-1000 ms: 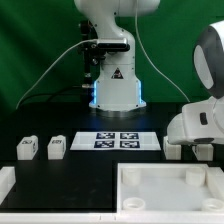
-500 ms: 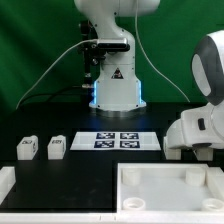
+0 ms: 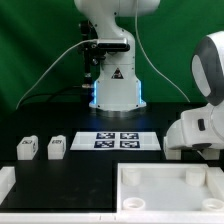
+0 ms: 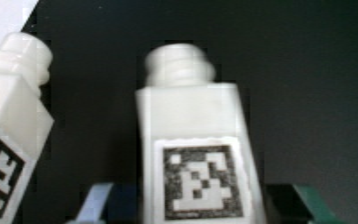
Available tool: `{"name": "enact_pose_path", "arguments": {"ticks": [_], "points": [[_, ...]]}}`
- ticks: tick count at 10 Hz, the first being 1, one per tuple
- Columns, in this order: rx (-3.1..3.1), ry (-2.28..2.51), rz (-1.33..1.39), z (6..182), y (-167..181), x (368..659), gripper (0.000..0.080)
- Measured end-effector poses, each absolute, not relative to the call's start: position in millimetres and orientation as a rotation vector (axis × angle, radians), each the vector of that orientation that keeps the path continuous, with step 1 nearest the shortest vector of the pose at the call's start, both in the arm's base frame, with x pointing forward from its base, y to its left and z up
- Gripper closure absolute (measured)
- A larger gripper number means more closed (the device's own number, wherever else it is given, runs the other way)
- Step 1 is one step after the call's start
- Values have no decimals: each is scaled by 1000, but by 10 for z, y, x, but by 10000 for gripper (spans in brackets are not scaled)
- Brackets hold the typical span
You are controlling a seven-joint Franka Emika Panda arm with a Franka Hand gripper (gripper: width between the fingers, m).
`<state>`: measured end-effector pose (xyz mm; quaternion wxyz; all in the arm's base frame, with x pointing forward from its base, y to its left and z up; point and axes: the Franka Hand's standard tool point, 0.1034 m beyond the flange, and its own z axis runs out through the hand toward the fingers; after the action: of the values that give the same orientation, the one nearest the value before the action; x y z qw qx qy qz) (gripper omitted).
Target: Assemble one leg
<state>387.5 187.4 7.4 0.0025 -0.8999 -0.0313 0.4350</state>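
Note:
In the wrist view a white leg (image 4: 194,140) with a black-and-white tag on its face lies between my fingers. My gripper (image 4: 194,203) is closed on the leg's tagged end. A second leg (image 4: 16,110) lies beside it. In the exterior view my white hand (image 3: 195,132) hangs low at the right, and its fingers are hidden and those two legs partly hidden. Two more legs (image 3: 27,148) (image 3: 56,148) stand at the exterior view's left.
The marker board (image 3: 115,141) lies in the middle in front of the robot base. A large white tray-like piece (image 3: 150,172) with corner holes is at the front right. Another white part (image 3: 5,183) sits at the front left edge.
The hand has shifted slightly down. The two legs at the left have not moved.

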Motion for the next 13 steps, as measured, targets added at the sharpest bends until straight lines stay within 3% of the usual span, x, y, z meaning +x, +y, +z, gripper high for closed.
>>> {"name": "enact_pose_path", "arguments": {"ticks": [7,9,13], "points": [[-2813,-139,1352,106,1853,3927,508],[-2818,-189,1290,564,1727,4271,508],[-2956,-191,752,1143,1366,4927,507]]}}
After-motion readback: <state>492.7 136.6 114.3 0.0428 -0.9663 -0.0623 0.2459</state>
